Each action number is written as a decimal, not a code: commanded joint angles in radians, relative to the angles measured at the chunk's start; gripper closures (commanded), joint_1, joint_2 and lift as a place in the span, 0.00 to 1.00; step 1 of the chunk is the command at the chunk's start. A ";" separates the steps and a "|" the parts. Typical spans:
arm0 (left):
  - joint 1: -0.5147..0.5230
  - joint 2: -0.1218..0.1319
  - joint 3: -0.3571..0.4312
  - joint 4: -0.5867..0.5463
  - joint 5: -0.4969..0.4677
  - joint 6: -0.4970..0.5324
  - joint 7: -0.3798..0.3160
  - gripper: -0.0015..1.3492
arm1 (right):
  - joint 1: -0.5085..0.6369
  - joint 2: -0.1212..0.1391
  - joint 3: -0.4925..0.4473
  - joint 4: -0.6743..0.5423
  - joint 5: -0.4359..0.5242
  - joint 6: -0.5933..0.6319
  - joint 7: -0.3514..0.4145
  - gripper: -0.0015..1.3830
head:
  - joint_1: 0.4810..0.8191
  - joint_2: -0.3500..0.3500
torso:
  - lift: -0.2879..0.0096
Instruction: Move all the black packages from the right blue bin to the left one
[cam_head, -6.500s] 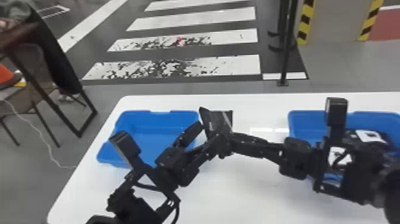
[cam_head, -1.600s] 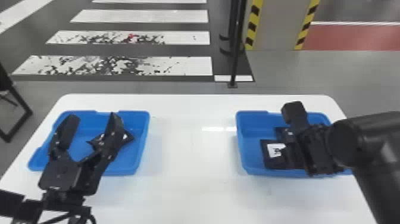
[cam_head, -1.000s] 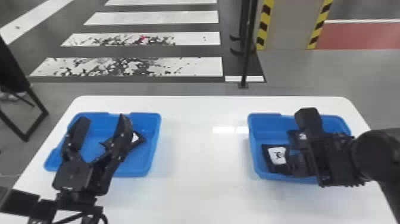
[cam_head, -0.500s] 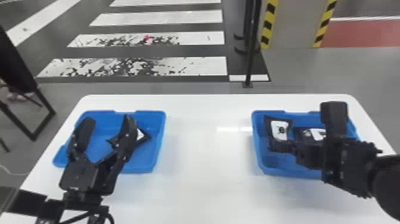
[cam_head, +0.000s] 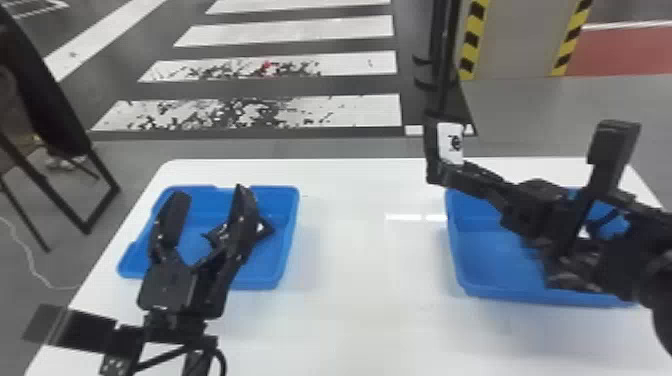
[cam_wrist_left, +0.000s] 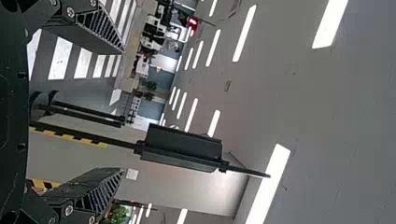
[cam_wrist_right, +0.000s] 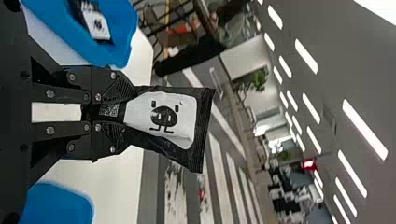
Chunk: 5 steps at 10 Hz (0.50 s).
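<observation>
Right hand (cam_head: 452, 172) clenched on a black package (cam_head: 451, 144), left hand (cam_head: 211, 192) spread wide and unladen

The right hand has its fingers drawn close together, with one end of the package pinched between them. In the right wrist view the rest of the package sticks out past the fingertips, its white label (cam_wrist_right: 163, 116) showing a black cartoon face. In the head view the package stands roughly upright at the tips, clear of the right blue bin (cam_head: 452, 240) and near that bin's far left corner.

The left hand is released — its two fingers stand well apart in both the head view and the left wrist view, nothing between them. In the head view it overlaps the left blue bin (cam_head: 295, 200); I can't tell how high above it.

A second package (cam_head: 265, 227) lies inside the left bin, partly hidden behind one finger. Both bins sit on the white counter (cam_head: 350, 300), apart from each other. In the right bin, a small pale patch (cam_head: 583, 232) shows past the arm — too covered to tell what it is.
</observation>
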 joint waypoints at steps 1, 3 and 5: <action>-0.018 0.012 -0.049 -0.007 0.043 0.001 0.000 0.11 | -0.026 -0.025 0.100 0.011 -0.051 -0.060 0.054 0.76 | 0.63 0.73 | 0.50; -0.042 0.037 -0.107 -0.044 0.051 0.074 -0.011 0.11 | -0.031 -0.034 0.174 0.013 -0.089 -0.079 0.073 0.76 | 0.61 0.80 | 0.50; -0.057 0.047 -0.113 -0.088 -0.017 0.197 -0.029 0.11 | -0.056 -0.048 0.266 0.016 -0.103 -0.087 0.073 0.76 | 0.61 0.81 | 0.50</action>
